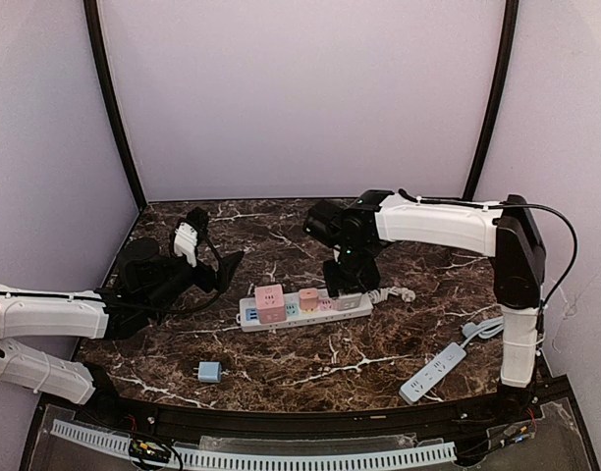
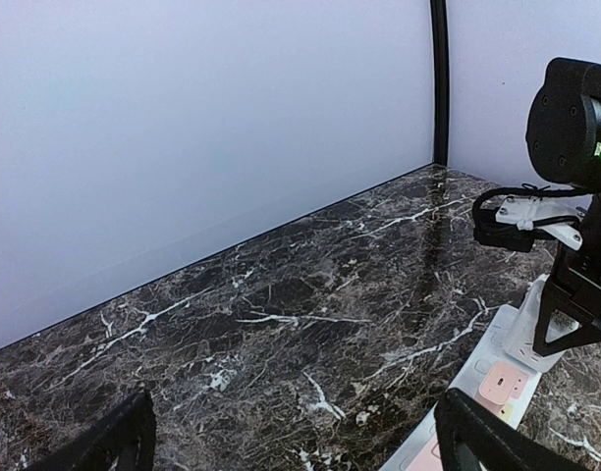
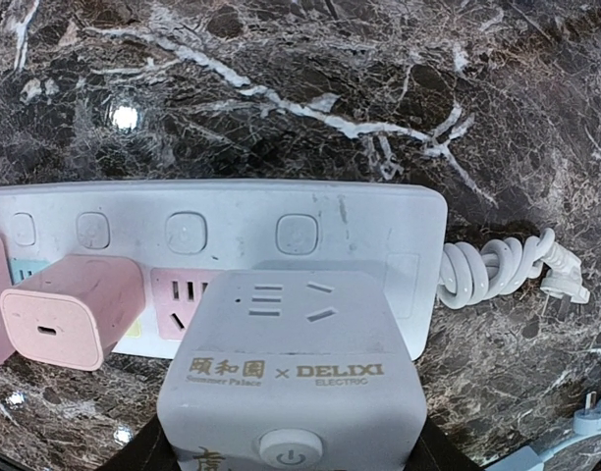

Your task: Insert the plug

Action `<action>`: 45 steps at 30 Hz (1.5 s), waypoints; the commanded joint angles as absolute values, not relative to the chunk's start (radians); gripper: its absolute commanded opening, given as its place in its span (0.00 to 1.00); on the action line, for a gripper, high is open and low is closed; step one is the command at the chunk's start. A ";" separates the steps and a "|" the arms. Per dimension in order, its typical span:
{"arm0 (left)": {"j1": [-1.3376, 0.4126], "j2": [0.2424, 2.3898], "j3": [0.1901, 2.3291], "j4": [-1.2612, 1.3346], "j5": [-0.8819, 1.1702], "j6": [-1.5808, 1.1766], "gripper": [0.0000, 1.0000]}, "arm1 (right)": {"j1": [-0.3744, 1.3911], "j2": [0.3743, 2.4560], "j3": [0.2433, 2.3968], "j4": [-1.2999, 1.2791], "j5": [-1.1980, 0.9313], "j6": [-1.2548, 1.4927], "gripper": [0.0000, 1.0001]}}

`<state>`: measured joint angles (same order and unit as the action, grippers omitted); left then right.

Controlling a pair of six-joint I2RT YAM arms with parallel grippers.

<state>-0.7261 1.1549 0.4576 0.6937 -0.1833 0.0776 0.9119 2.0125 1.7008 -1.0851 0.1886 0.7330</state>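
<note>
Clamped between the dark fingers of the right gripper (image 1: 348, 278), the white cube plug (image 3: 291, 373) sits directly under it, at the right-hand end of the power strip (image 3: 232, 211), just beside a pink charger (image 3: 70, 314). Its prongs are hidden beneath the body, so whether it is seated cannot be told. The top face reads "Summer Palace × DELIXI ELECTRIC". Past the strip's end lies a coiled cord (image 3: 497, 270). The left gripper (image 1: 214, 245) hovers left of the strip, jaws spread wide, holding nothing.
</note>
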 commanded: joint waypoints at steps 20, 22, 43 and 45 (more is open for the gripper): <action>-0.721 1.145 0.478 0.686 -0.171 0.079 0.99 | 0.824 2.133 1.698 -1.095 0.130 0.645 0.00; -0.721 1.146 0.477 0.686 -0.170 0.079 0.99 | 0.822 2.160 1.724 -1.128 0.136 0.627 0.00; -0.721 1.157 0.482 0.687 -0.165 0.080 0.99 | 0.811 2.329 1.907 -1.120 0.114 0.531 0.00; -0.721 1.163 0.484 0.687 -0.164 0.081 0.99 | 0.810 2.356 1.954 -1.108 0.106 0.519 0.00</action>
<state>-0.7261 1.1553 0.4576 0.6937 -0.1745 0.0776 0.8299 2.2028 1.9392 -1.2186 0.0921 0.5526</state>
